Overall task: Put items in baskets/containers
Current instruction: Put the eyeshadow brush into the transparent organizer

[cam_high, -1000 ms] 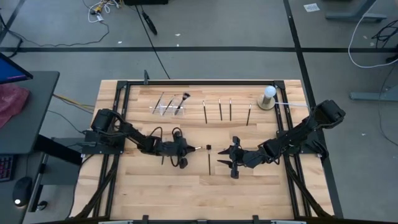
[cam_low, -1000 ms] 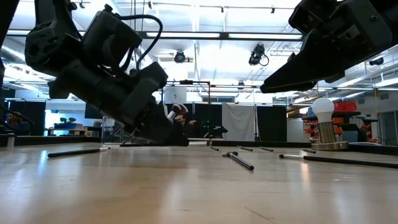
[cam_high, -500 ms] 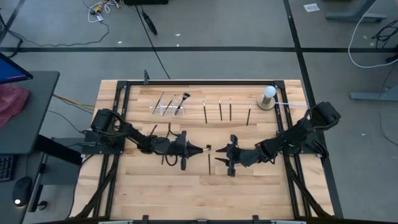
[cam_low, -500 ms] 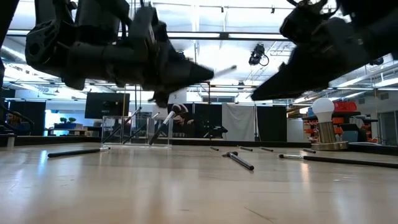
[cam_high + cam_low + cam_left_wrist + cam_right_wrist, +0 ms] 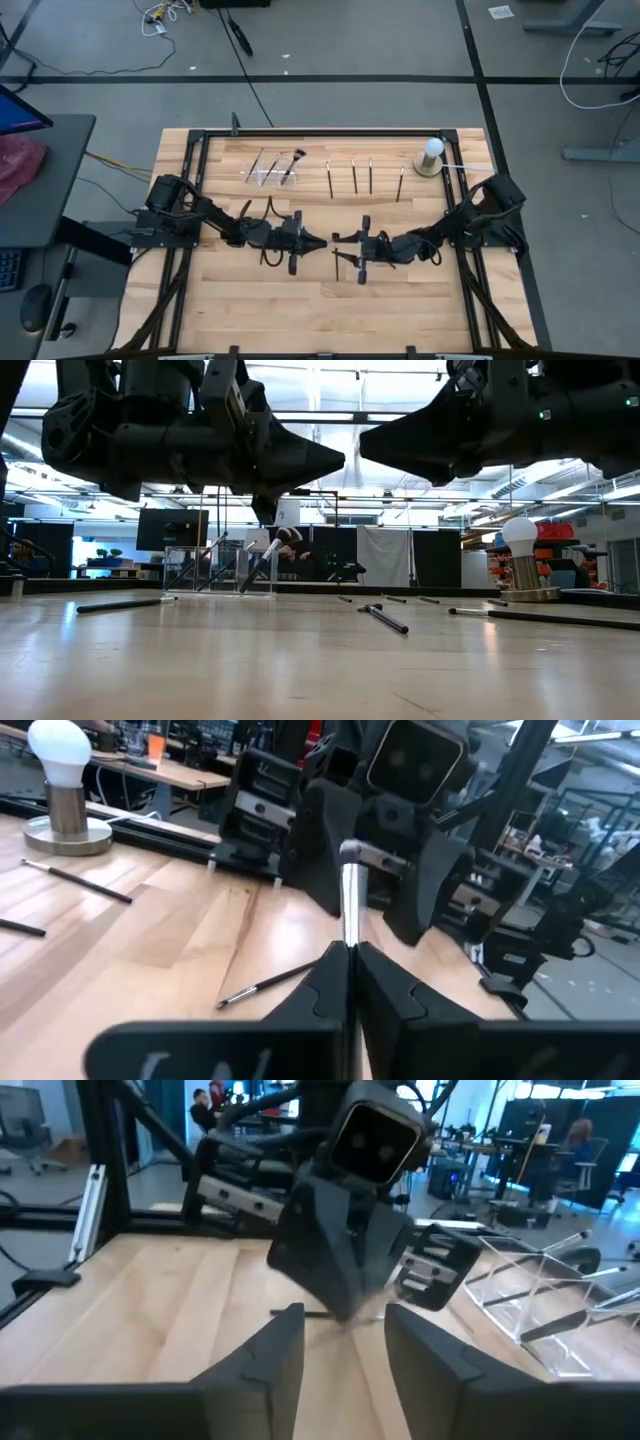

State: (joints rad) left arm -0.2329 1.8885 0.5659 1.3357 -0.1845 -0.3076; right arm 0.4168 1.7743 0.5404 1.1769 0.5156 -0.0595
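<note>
Wood table: brushes lie scattered
Left gripper: mid-table, fingers clamped on a brush; pointed toward the other arm, likely a handover
Right gripper: facing it, fingers apart to receive
Holder: far edge, already holding brushes

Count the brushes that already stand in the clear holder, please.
3 show in the clear holder at the table's far left: one on its left, one in the middle, one on its right. More thin ones may be hidden.
</note>
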